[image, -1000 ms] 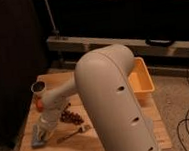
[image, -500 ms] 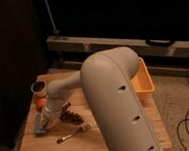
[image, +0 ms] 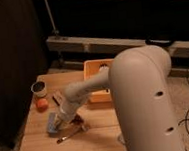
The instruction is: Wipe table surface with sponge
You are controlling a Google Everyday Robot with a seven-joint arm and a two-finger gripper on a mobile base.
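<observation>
Arm is reaching down-left across the table surface (image: 101,139), placing the gripper (image: 62,118) low near the left-front area, w/ the sponge held in the gripper, presumably for wiping contact. Finger state: closed. Orange tub (image: 95,77) is sitting at the rear edge, partly hidden behind the forearm. Small can (image: 38,88) and orange ball (image: 42,103) are sitting rear-left, away from the sponge. Thin utensil (image: 71,134) is lying in front; type unclear.
</observation>
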